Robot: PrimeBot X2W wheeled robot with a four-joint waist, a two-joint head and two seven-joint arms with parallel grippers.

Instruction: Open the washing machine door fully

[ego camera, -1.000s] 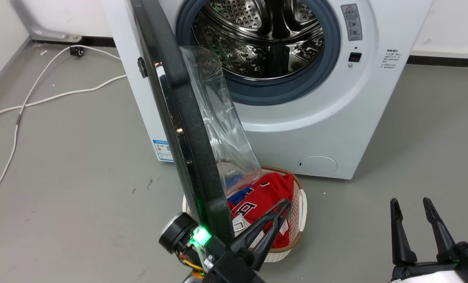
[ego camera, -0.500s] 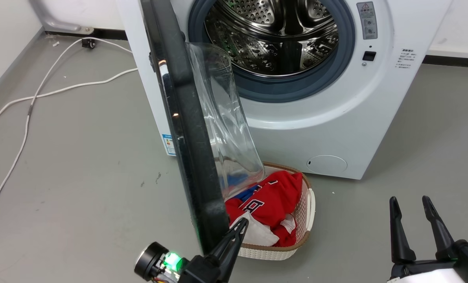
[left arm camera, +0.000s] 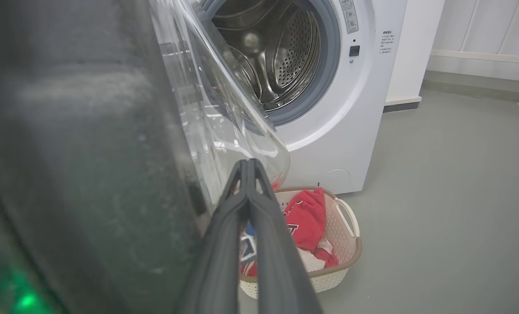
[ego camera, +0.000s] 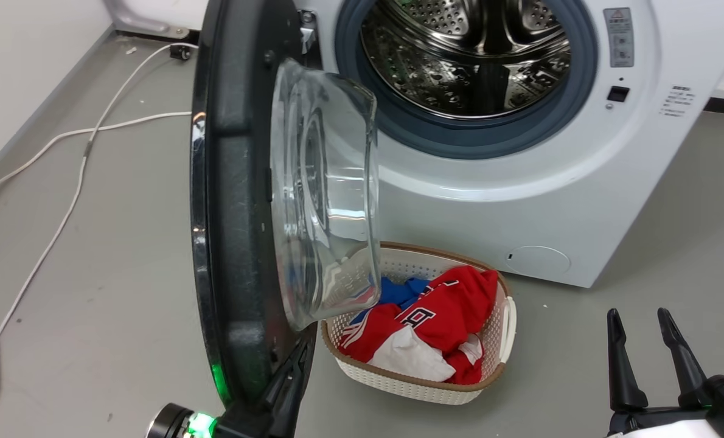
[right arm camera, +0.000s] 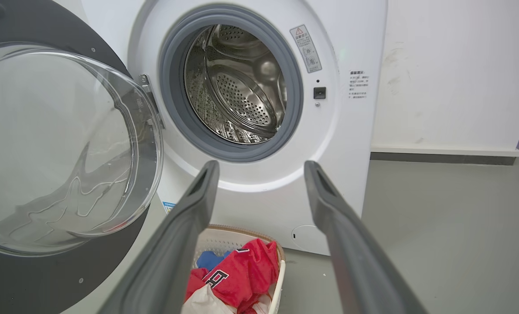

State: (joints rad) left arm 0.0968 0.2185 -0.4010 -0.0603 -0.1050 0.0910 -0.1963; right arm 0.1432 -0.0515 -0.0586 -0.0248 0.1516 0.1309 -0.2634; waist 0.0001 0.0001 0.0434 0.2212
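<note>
The washing machine door (ego camera: pixel 234 213) stands swung out left.
Our left gripper (ego camera: pixel 305 348), fingers together, sits at its near rim; our right gripper (ego camera: pixel 637 314) hangs near right, fingers apart.

Bare grey laundry corner

A smooth grey floor (ego camera: pixel 94 274) runs to plain white walls (right arm camera: pixel 451 65), edged by a dark baseboard (right arm camera: pixel 442 158). White cables (ego camera: pixel 86 155) trail loosely across the floor on the left. Lighting is even and soft.

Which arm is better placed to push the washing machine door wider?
Left arm: shut jaws lie at the inner lower edge of the washing machine door. The right arm, jaws open, is to the right of the laundry basket.
</note>
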